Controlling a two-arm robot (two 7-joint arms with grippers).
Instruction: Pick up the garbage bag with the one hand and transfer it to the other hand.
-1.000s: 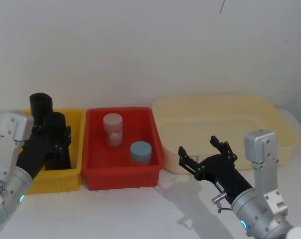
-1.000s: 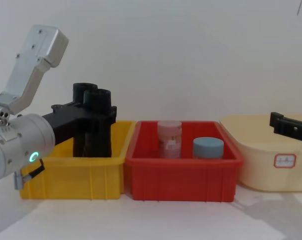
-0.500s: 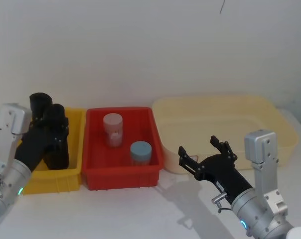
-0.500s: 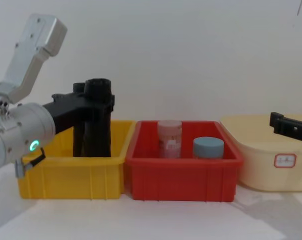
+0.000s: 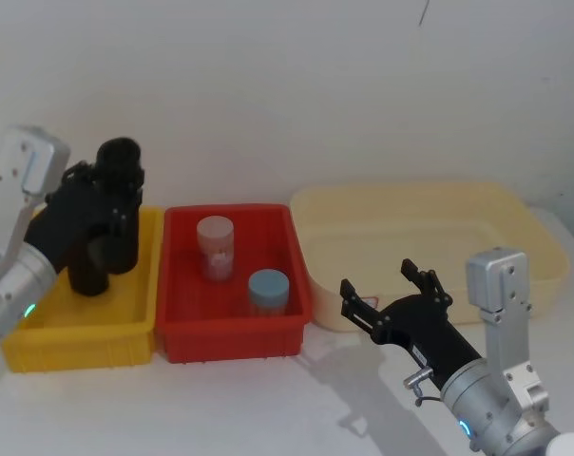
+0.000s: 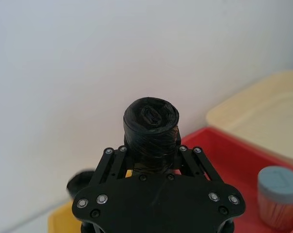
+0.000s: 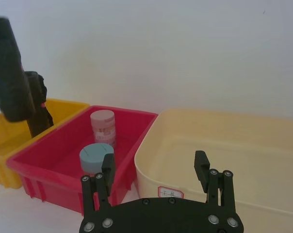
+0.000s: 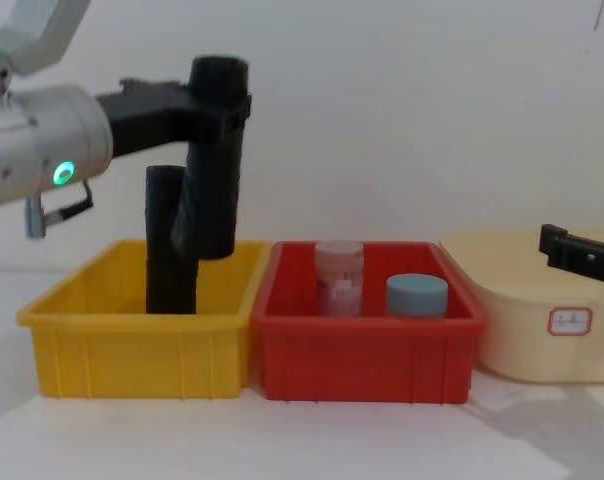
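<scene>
The garbage bag [image 5: 121, 166] is a tall black roll, and my left gripper [image 5: 109, 204] is shut on it. The roll hangs slightly tilted above the yellow bin [image 5: 78, 332], its bottom end about level with the bin's rim in the chest view [image 8: 217, 190]. In the left wrist view the fingers [image 6: 112, 158] clamp the garbage bag [image 6: 151, 124] just below its top. My right gripper [image 5: 392, 290] waits open and empty in front of the cream tub [image 5: 430, 237], well apart from the bag. From the right wrist view the garbage bag [image 7: 9, 73] shows far off beyond the open right gripper [image 7: 154, 167].
A second black roll [image 8: 167, 250] stands upright in the yellow bin. The red bin [image 5: 235, 337] in the middle holds a pinkish jar [image 5: 216, 247] and a blue-lidded jar [image 5: 268, 290]. A wall stands close behind the bins.
My left gripper has risen with the garbage bag, lifting it from inside the yellow bin to above its rim. The right arm has stayed still.
</scene>
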